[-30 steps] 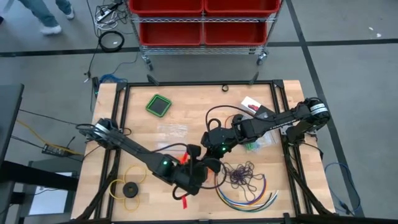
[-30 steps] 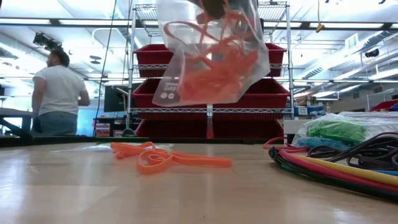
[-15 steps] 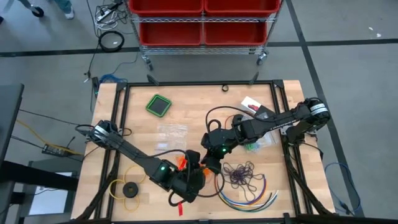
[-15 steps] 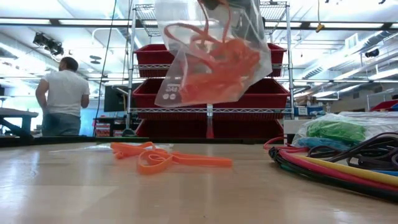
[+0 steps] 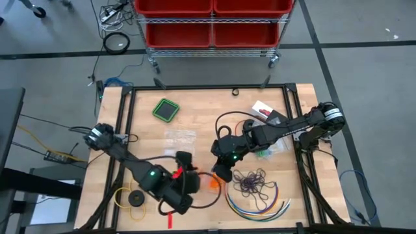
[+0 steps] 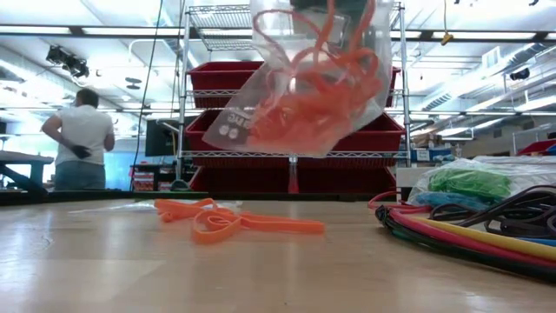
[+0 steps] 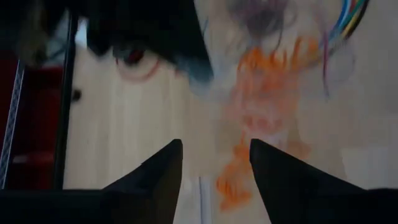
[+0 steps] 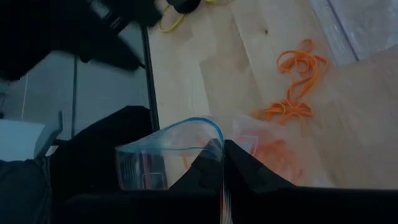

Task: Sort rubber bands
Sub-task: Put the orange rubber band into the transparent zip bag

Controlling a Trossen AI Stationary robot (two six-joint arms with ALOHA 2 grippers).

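While the right gripper (image 5: 221, 173) pinches a clear bag (image 6: 304, 83) of orange rubber bands (image 6: 308, 96) above the table (image 6: 130, 269), the left gripper (image 7: 211, 163) gapes empty beside it.

Orange rubber bands (image 6: 304, 96) are seen bunched inside a clear plastic bag (image 6: 352, 52) that hangs tilted above the table in the low view, with a few loops reaching up toward its mouth. More loose orange bands (image 6: 228, 222) are laid flat on the wooden table beneath and to one side of the bag, in a small tangled heap. A scattered tangle of dark purple bands (image 5: 252, 182) is spread on the table in the high view, beside the coloured cables. Green bands (image 6: 473, 183) are gathered in another clear bag lying on the table, with a little blue showing just under them.
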